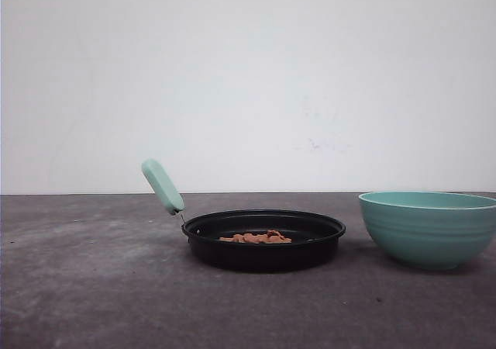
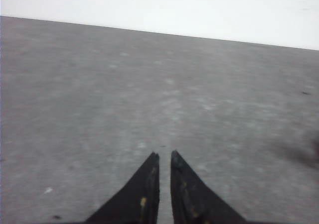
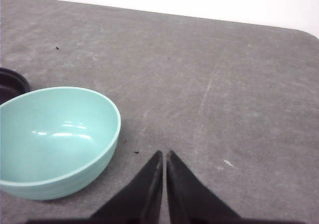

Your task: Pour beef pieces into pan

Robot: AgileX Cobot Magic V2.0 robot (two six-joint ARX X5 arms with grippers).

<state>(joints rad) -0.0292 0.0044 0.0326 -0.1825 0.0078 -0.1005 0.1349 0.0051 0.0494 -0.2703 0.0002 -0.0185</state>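
Observation:
The black pan [image 1: 263, 239] sits mid-table in the front view, its mint-green handle [image 1: 163, 186] slanting up to the left. A small heap of reddish-brown beef pieces [image 1: 256, 237] lies inside it. A sliver of the pan's rim [image 3: 12, 82] also shows in the right wrist view, beyond the teal bowl [image 3: 55, 139]. My right gripper [image 3: 164, 154] is shut with nothing in it, over bare table just beside the bowl. My left gripper [image 2: 164, 155] hangs over bare grey table, its jaws nearly together and holding nothing.
The teal ribbed bowl [image 1: 428, 226] stands upright to the right of the pan, and its inside looks bare. The grey table [image 1: 93, 287] stretches back to a white wall. The table's far edge and rounded corner [image 3: 304, 34] show in the right wrist view.

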